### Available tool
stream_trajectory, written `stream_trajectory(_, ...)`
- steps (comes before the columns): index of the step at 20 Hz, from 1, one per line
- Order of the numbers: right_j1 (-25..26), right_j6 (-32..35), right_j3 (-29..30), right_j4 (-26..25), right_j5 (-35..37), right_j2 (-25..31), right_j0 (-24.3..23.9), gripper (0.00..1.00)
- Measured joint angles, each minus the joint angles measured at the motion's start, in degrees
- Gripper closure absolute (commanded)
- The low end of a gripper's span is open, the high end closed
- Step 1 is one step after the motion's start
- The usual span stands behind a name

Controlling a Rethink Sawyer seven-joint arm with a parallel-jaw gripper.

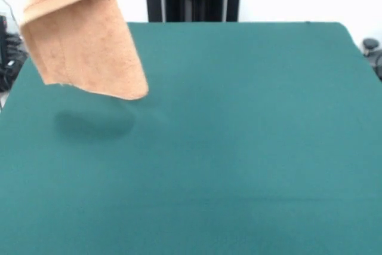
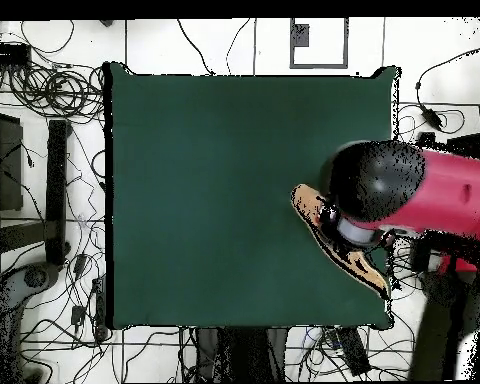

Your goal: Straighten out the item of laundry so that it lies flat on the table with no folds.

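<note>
In the front view we begin at the left, where the towel (image 1: pixel 83 40) hangs in the air above the counter (image 1: pixel 239 147), its top running out of the upper edge and its lower edge clear of the green cloth; a soft shadow on the counter just below it tells us that it is not touching. It hangs doubled, with a hemmed band folded over near the top, and its long axis runs from above downward with a slight lean, the lowest rounded corner pointing down and toward the counter's middle. Moving right from the towel, the rest of the counter is bare green cloth, and the dark pedestal stands behind the counter's far edge. In the overhead view the towel (image 2: pixel 309 205) shows only as a narrow tan strip at the counter's (image 2: pixel 204 180) right side, mostly hidden under the red arm (image 2: pixel 434 195) that reaches over it from beyond the right edge. We cannot see the hand in the front view, but the overhead view shows it at the end of the red arm, closed on the towel; we judge also from the way the towel hangs that it is gripping its top. We take the step in hand to be the lift and carry, with flattening not yet done. The next move, in our judgement, calls for bringing the towel over open cloth, lowering the free edge first and drawing it out so the fold opens.
</note>
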Motion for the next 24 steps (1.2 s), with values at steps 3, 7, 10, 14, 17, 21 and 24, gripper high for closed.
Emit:
stream_trajectory(3, 0.09, 0.0, 0.03, -0.91, -1.64, -0.01, 2.74, 1.0)
stream_trajectory(7, 0.18, 0.0, 0.22, -2.02, -4.34, -0.06, 5.0, 1.0)
stream_trajectory(10, 0.44, 0.02, 0.49, -3.27, -7.83, -0.6, 7.65, 1.0)
stream_trajectory(14, 1.13, 0.11, 0.55, -4.68, -10.88, -1.9, 10.49, 1.0)
stream_trajectory(17, 1.93, 0.26, 0.66, -5.18, -12.52, -2.8, 12.08, 1.0)
stream_trajectory(21, 3.11, 0.35, 1.07, -5.33, -15.21, -4.21, 14.14, 1.0)
stream_trajectory(24, 3.58, 0.35, 1.72, -5.33, -16.93, -5.4, 15.25, 1.0)
